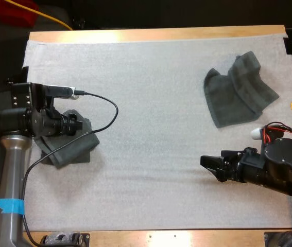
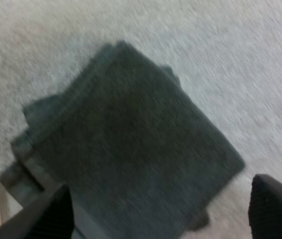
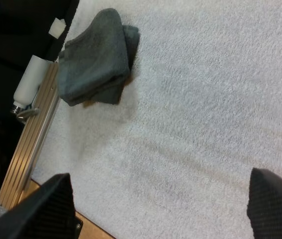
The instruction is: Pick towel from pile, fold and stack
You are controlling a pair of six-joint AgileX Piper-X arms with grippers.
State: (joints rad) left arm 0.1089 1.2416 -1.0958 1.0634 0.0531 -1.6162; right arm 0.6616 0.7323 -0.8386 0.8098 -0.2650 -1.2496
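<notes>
Hovering with left fingers (image 2: 56,214) spread wide and empty, one on each side above the folded towel (image 2: 131,144), directly beneath them and flat on the white mat (image 1: 151,128), close to the wooden surface (image 1: 161,34) edge. Holding right fingers (image 3: 270,204) just as wide, gripping nothing, over bare mat with tips pointed toward the left fingers' side. Crumpled towel (image 1: 241,90) well apart from the right fingers, off to their side toward the mat's far edge, in a loose heap, far from the left fingers and the folded towel.
</notes>
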